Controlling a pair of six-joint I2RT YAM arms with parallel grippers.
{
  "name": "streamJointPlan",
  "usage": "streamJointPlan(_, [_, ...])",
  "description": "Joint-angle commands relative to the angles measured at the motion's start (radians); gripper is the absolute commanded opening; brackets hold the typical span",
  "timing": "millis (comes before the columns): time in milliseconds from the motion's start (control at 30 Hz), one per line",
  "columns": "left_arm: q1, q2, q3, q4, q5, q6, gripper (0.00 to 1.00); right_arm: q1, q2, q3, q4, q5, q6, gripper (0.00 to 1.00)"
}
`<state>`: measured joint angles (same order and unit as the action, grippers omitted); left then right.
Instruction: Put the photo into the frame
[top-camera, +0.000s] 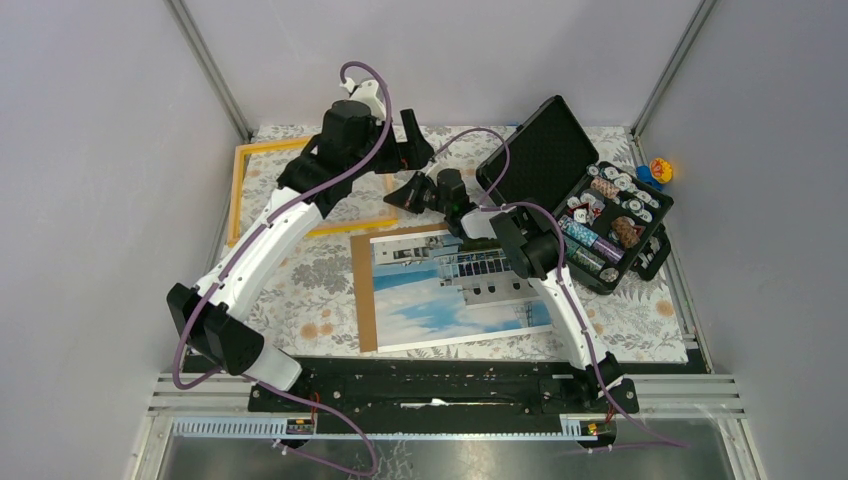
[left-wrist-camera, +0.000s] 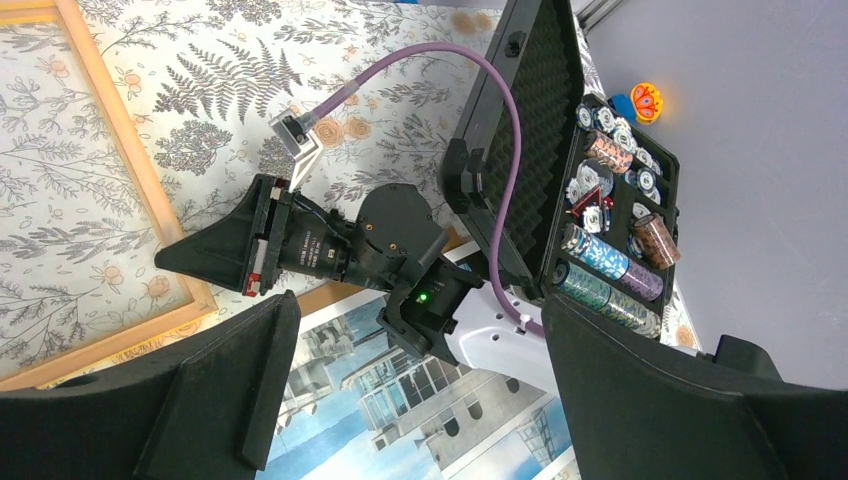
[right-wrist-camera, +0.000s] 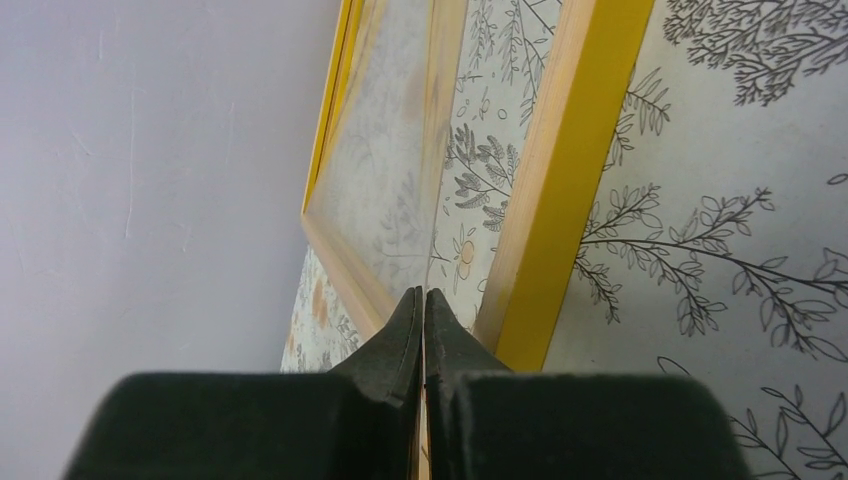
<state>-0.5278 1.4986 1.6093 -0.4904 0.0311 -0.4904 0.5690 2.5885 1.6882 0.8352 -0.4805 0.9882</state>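
The photo (top-camera: 450, 300), a white building against blue sky, lies face up mid-table on a brown backing board (top-camera: 362, 290). The thin yellow frame (top-camera: 237, 195) lies flat at the back left, partly hidden by my left arm. My right gripper (top-camera: 392, 199) is shut on the edge of a thin clear sheet in the frame, its tip at the frame's near right corner (right-wrist-camera: 560, 230). In the right wrist view the pressed fingertips (right-wrist-camera: 414, 320) point along the frame's inner edge. My left gripper (top-camera: 400, 135) hangs open above, holding nothing and looking down on the right gripper (left-wrist-camera: 170, 258), the photo (left-wrist-camera: 400, 400) and the frame (left-wrist-camera: 120, 140).
An open black case (top-camera: 600, 210) with poker chips stands at the back right, its lid up close to my right arm. A small colourful toy (top-camera: 660, 170) sits beyond it. Grey walls close in the left, back and right sides.
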Motion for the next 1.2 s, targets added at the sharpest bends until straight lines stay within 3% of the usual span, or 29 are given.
streamJointPlan(0, [0.012, -0.015, -0.004, 0.062, 0.022, -0.011, 0.99, -0.003, -0.008, 0.033, 0.06, -0.047, -0.026, 0.0])
streamJointPlan(733, [0.029, -0.011, -0.005, 0.065, 0.049, -0.031, 0.99, -0.001, -0.015, 0.039, 0.181, -0.13, -0.024, 0.0])
streamJointPlan(1167, [0.039, -0.011, -0.008, 0.067, 0.063, -0.04, 0.99, 0.0, 0.005, 0.086, 0.113, -0.123, -0.022, 0.0])
